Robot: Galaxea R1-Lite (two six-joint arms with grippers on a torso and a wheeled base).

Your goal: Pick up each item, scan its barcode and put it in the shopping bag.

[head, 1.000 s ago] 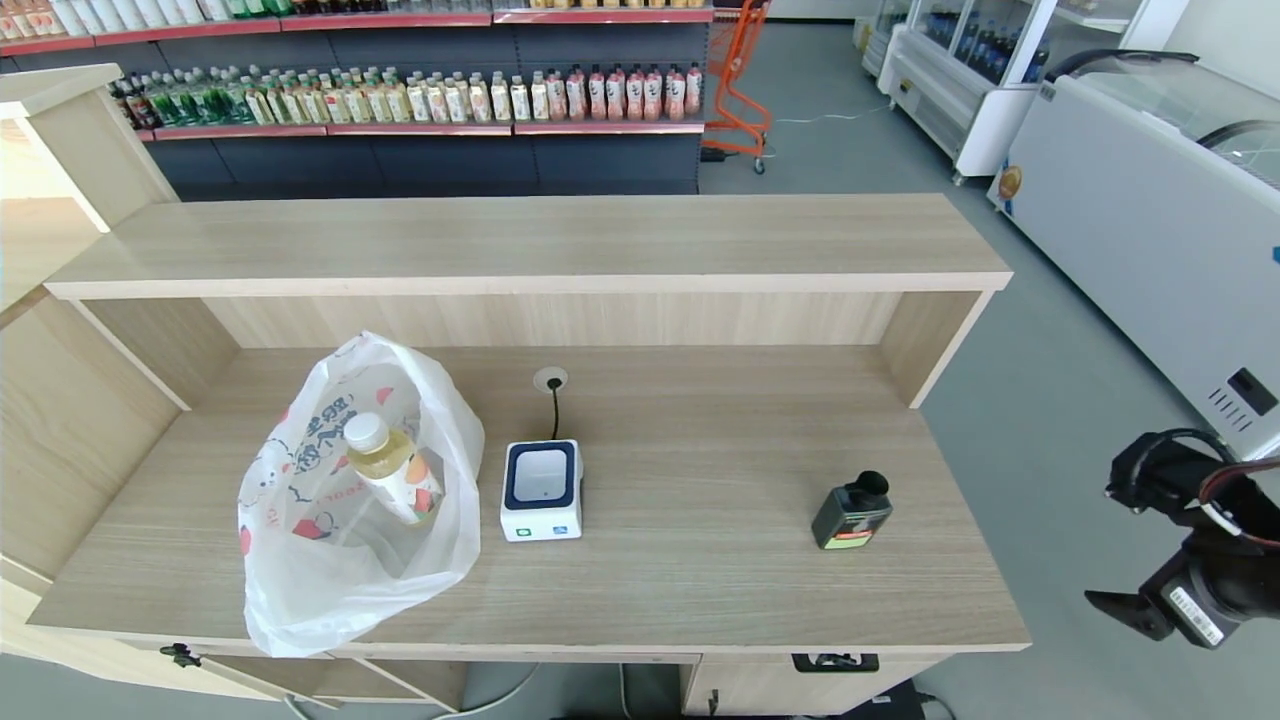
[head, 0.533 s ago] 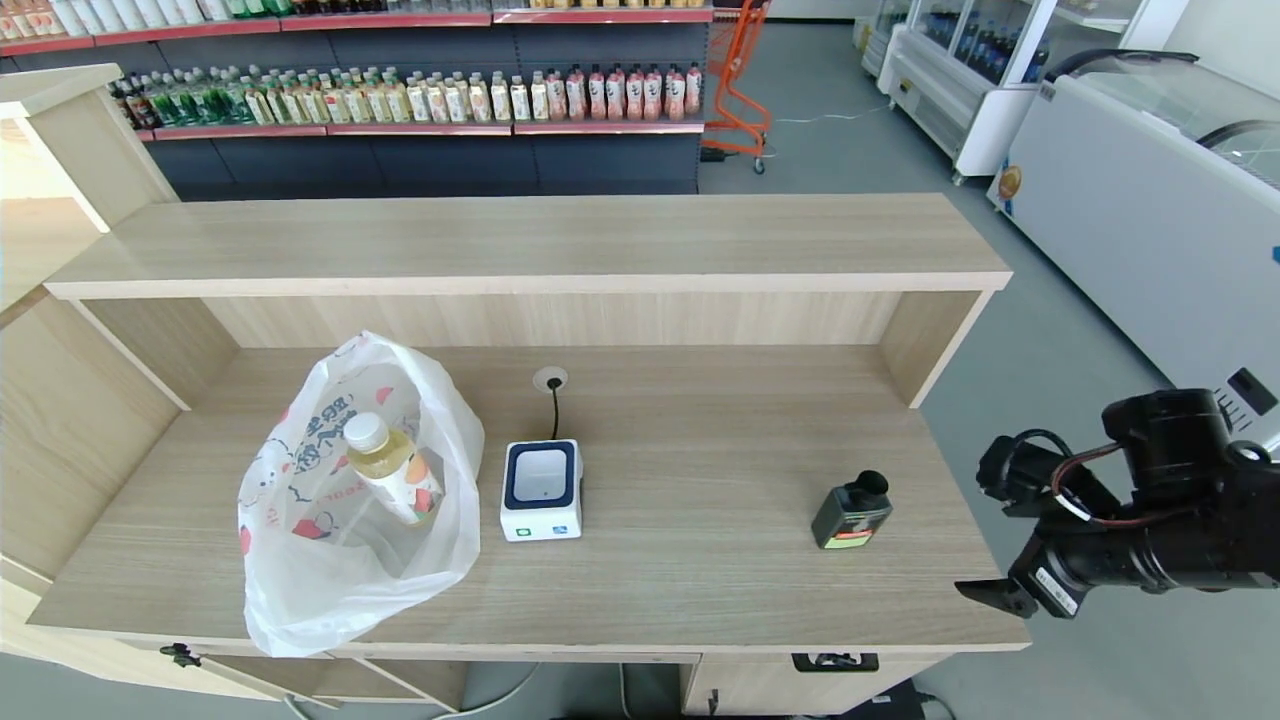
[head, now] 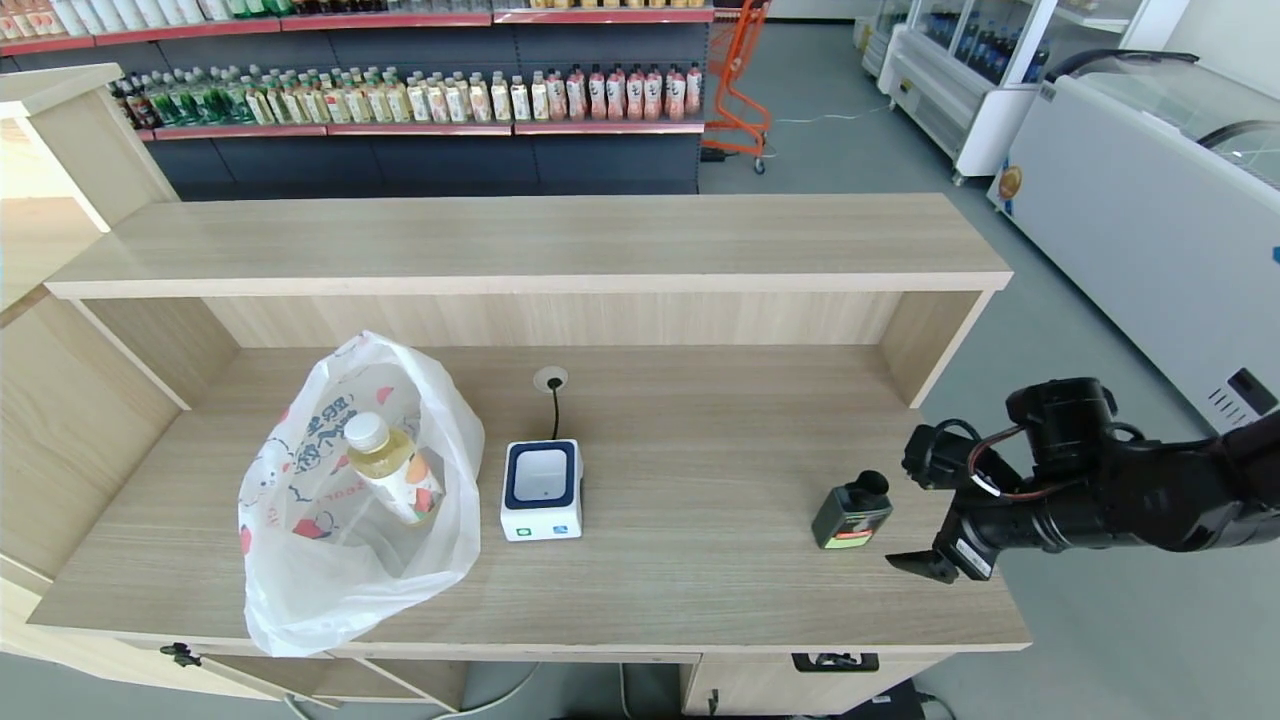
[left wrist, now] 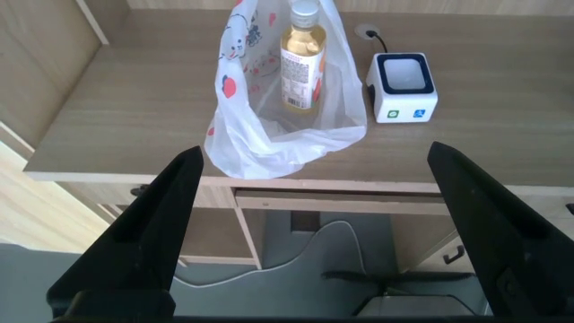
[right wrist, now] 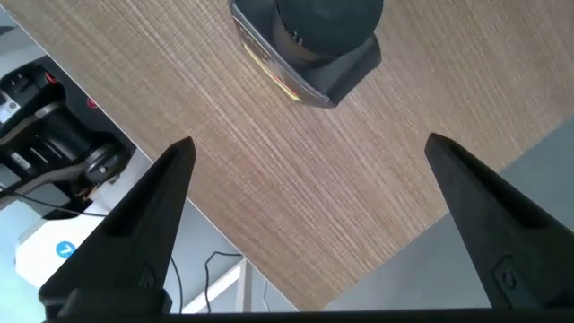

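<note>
One tea bottle (head: 385,468) already sits in the shopping bag (head: 290,590) while my right pincer (right wrist: 309,229), fingers (right wrist: 134,233) apart, hangs just beside the dark bottle (head: 852,515) not yet scanned or bagged

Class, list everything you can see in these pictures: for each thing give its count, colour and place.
counter: one, light wood, centre.
shopping bag: one, see-through white, red print, counter's left.
drink bottle: one, yellow, white cap, inside the shopping bag.
scanner: one, white, dark blue top, mid-counter.
small bottle: one, black, counter's right.
shelf of bottles: one, dark, behind the counter.
freezers: at least two, white, far right.
right pincer: one, black, open, beside the small bottle.
left pincer: one, black, open, before the counter's near edge.
</note>
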